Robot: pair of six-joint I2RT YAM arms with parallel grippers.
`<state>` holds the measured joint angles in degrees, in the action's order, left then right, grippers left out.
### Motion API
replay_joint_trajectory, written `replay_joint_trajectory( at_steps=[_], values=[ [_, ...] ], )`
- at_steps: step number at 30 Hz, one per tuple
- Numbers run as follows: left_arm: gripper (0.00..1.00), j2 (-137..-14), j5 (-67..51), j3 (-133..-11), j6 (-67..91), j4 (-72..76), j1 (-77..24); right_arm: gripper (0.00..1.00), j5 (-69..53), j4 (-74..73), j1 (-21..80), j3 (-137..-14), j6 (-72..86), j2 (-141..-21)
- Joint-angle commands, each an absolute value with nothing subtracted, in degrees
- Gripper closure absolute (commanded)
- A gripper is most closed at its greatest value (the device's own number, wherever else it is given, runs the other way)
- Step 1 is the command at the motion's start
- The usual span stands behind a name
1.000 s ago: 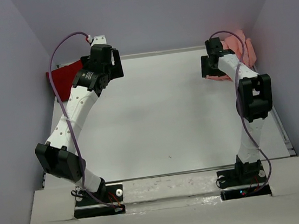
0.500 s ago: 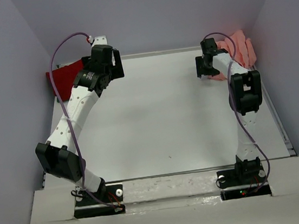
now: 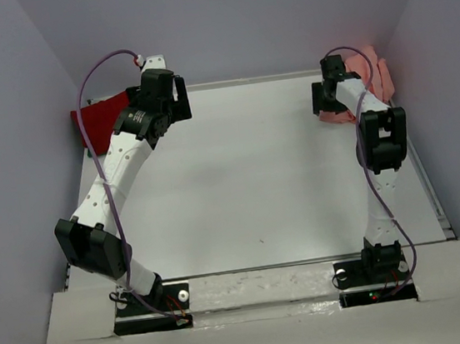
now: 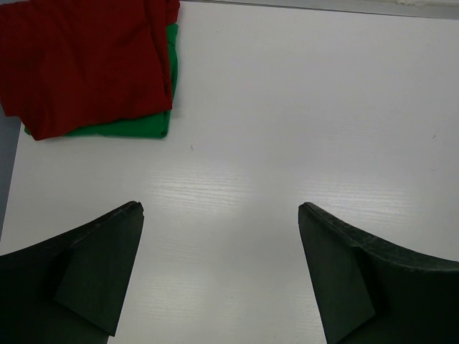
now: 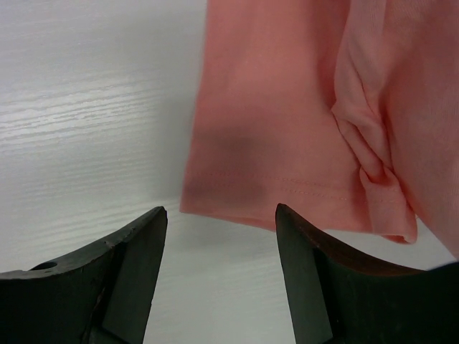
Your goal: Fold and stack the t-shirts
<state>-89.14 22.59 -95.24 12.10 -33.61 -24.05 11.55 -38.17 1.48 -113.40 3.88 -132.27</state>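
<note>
The jaws of the right gripper (image 5: 220,209) are held wide and empty. The hem of the salmon-pink shirt (image 5: 287,107) is seen just past the tips at twelve o'clock, running crosswise. The left gripper (image 4: 220,208), likewise spread, is placed well apart, with the dark red shirt (image 4: 86,64) at its eleven o'clock.

Right pincer (image 3: 327,103) hangs at the salmon-pink shirt (image 3: 376,75); dark red shirt (image 3: 96,123) lies far left.
</note>
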Motion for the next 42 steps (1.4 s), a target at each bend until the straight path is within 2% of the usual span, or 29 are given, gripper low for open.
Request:
replay_joint_trajectory(
  at_steps=[1,10,22,30,34,36,42],
  values=[
    [0.01,-89.21,22.85,-95.62,11.78,-32.17,-24.43,0.33,11.16,-37.44,1.32,-112.59,3.69,-132.8],
    [0.01,-88.94,22.76,-95.36,11.78,-31.99,-24.52,0.35,8.53,-37.35,1.32,-113.64,3.78,-134.21],
    [0.01,-89.12,22.67,-95.36,11.78,-31.73,-24.43,0.44,7.3,-37.18,1.32,-112.59,4.4,-135.17],
    [0.01,-89.21,22.5,-94.83,11.69,-31.55,-24.43,0.6,7.29,-37.35,1.32,-113.11,4.22,-135.53],
    [0.01,-89.3,22.67,-94.4,11.69,-31.2,-24.43,0.75,7.38,-37.62,1.32,-113.2,4.48,-135.26],
    [0.01,-89.56,22.59,-94.13,11.78,-31.11,-24.52,1.0,8.08,-37.79,1.32,-113.2,5.09,-134.74],
    [0.01,-88.69,24.78,-91.85,12.57,-30.15,-24.52,1.0,12.48,-37.62,1.32,-112.59,5.36,-130.44]
  ],
)
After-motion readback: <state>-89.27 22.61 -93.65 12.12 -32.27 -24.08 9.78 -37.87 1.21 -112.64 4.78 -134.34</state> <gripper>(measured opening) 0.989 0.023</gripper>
